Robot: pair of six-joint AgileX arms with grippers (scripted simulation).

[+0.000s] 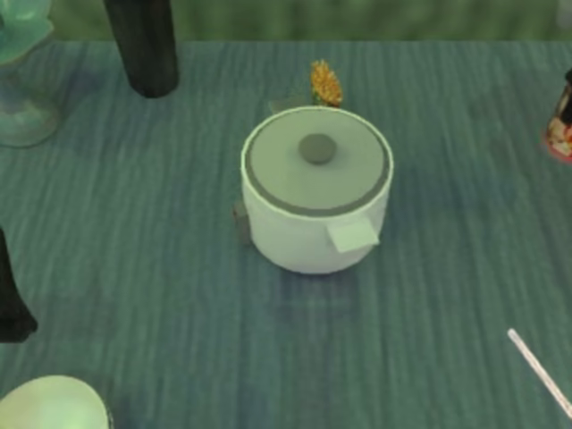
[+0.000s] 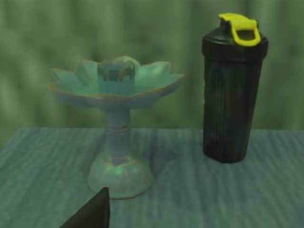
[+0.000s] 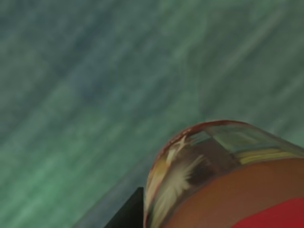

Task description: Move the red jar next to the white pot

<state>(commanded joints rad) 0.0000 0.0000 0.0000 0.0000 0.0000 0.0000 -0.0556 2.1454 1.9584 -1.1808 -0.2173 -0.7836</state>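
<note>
The task looks to be at an early stage: the red jar (image 1: 560, 121) stands at the far right edge of the table (image 1: 134, 268) in the top view, only partly inside the picture and well apart from the white pot (image 1: 315, 189), which sits near the middle. So the jar has not been brought beside the pot, and the whole carry and the setting down are left to do. In the right wrist view the jar (image 3: 223, 175) fills the lower corner very close to the camera, with a dark finger tip (image 3: 128, 213) just beside it; I judge that the right gripper is at the jar, perhaps around it, but I cannot tell if its jaws are apart or clamped, because the view is too close and partial. Of the left arm only a dark piece (image 1: 11, 304) shows at the left edge of the table, parked, and I cannot tell how its jaws stand either. The pot is round and smooth, with a flat lid, a grey ring, a round grey knob (image 1: 317, 148) and small square handles. The jar is a small cylinder with a glossy side, a printed red-and-white label and a red lid. The table has a fine streaked grain in blue-green.
</note>
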